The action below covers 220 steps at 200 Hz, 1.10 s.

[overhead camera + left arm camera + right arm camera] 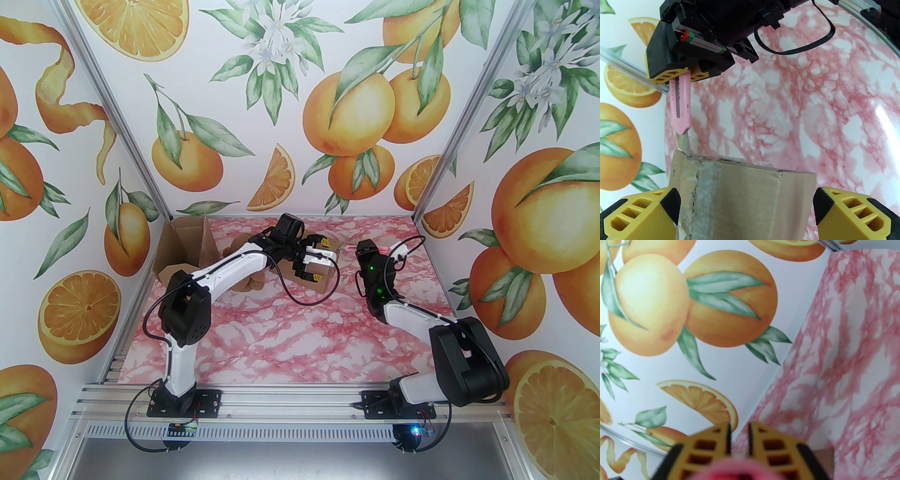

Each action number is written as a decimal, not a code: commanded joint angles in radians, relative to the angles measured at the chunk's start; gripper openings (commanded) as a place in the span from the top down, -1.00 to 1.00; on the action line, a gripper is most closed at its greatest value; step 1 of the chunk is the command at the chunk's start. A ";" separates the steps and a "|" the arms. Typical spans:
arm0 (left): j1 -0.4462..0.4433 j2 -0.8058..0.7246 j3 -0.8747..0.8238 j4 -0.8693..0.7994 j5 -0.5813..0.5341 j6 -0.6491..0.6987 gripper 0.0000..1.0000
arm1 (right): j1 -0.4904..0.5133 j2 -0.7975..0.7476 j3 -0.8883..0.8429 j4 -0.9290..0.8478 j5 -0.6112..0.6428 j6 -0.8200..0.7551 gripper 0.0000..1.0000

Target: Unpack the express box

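The express box (326,273) is a small brown carton, sealed with clear tape, lying at the back middle of the table. My left gripper (321,260) straddles it, open, one yellow finger on each side. In the left wrist view the box (750,194) lies between the fingertips (646,215), its tape torn and wrinkled along the left seam. My right gripper (678,78) is shut on a pink utility knife (682,103), whose blade tip touches the box's far right corner. In the right wrist view the fingers (710,446) pinch the blurred pink handle (738,468).
An opened cardboard box (187,243) with raised flaps stands at the back left corner. Brown lumps (255,283) lie beside it under my left arm. The pink marbled table (300,337) is walled by orange-print panels on three sides.
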 commanded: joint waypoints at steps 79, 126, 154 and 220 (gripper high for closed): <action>-0.002 0.028 -0.014 0.079 -0.017 -0.030 -0.89 | 0.007 0.053 0.033 0.074 0.013 0.023 1.00; -0.002 0.041 -0.015 0.117 -0.030 -0.052 -0.89 | 0.019 0.042 0.002 0.063 0.038 0.067 1.00; -0.002 0.045 -0.016 0.125 -0.030 -0.062 -0.88 | 0.024 0.038 -0.054 0.122 0.072 0.143 1.00; -0.004 0.047 -0.019 0.141 -0.034 -0.077 -0.89 | 0.048 0.085 -0.167 0.323 0.157 0.342 1.00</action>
